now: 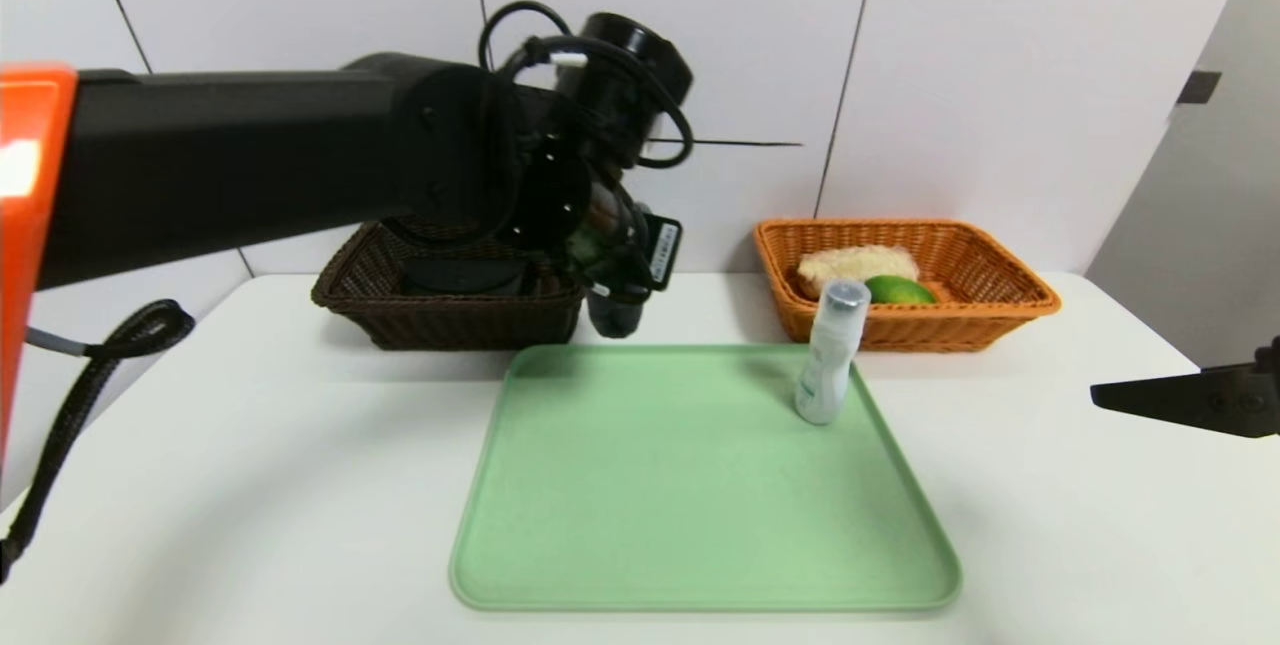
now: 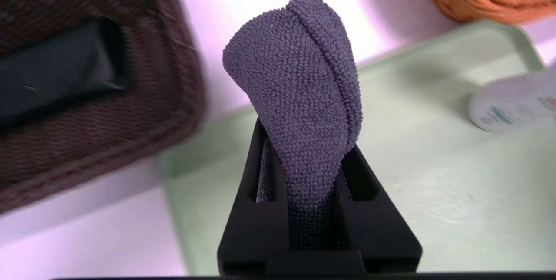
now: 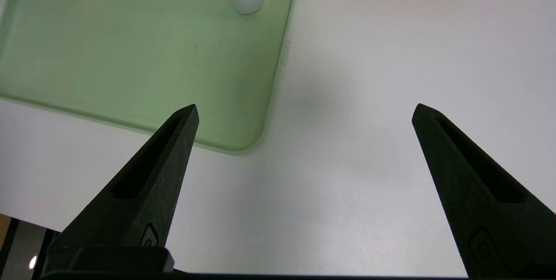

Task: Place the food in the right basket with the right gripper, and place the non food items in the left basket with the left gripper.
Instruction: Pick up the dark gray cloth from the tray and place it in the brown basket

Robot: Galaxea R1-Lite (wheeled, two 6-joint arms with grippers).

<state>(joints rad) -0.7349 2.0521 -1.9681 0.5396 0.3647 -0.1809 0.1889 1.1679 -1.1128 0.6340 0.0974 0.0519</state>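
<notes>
The left gripper (image 2: 310,158) is clamped on a folded grey cloth (image 2: 299,84), whose bulk stands out beyond the fingertips. In the head view this gripper (image 1: 615,310) hangs raised over the gap between the dark brown left basket (image 1: 445,310) and the far left corner of the green tray (image 1: 700,525). A dark flat object (image 2: 52,76) lies inside the brown basket; what it is cannot be told from here. A small white bottle (image 1: 828,355) stands upright on the tray near its far right corner, close to the orange right basket (image 1: 1000,300). That basket holds a pale, bread-like piece (image 1: 850,265) and a green lime (image 1: 900,290), which lie side by side. The right gripper (image 3: 304,110) hovers above the white table (image 1: 250,485) off the tray's right side, well apart from the bottle, with its jaws spread wide and nothing between them.
</notes>
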